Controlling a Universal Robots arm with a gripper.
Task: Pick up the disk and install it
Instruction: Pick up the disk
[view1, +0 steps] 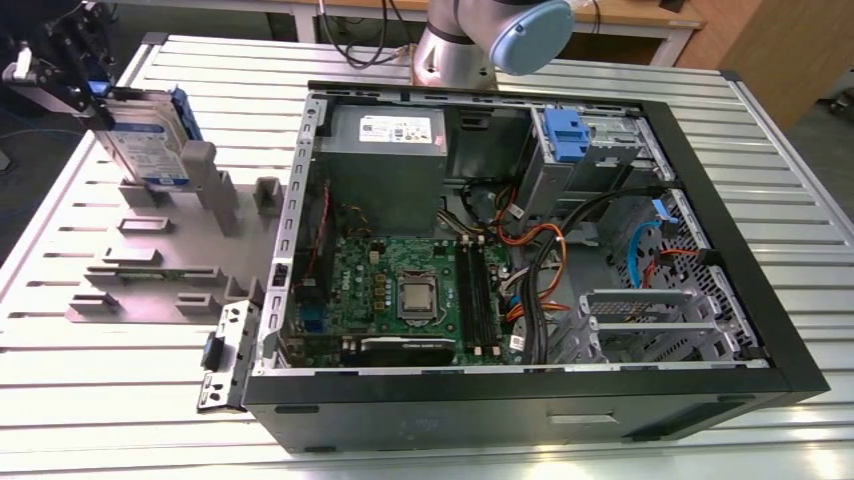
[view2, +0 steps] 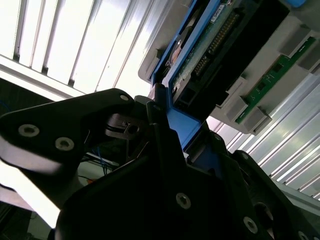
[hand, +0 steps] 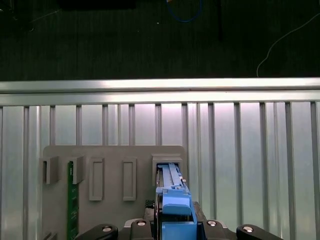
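Note:
The disk (view1: 142, 138), a silver drive with a white-and-blue label in a bright blue carrier, stands upright at the far left of the exterior view. Its lower edge is at a slot of the grey fixture (view1: 147, 262). My gripper (view1: 110, 98) comes in from the exterior view's left and is shut on the disk's upper end. In the second wrist view the black fingers (view2: 165, 150) clamp the blue carrier of the disk (view2: 220, 45). In the first wrist view the disk (hand: 172, 197) sits edge-on between the fingers of my gripper (hand: 172, 227). I cannot tell whether it still rests in the slot.
An open black computer case (view1: 747, 230) lies on the slatted metal table (view1: 80, 400), with a silver drive cage and blue latch (view1: 566, 135) at its far corner. A green memory stick (hand: 71, 200) stands in the fixture. The arm's base (view1: 454, 50) is behind the case.

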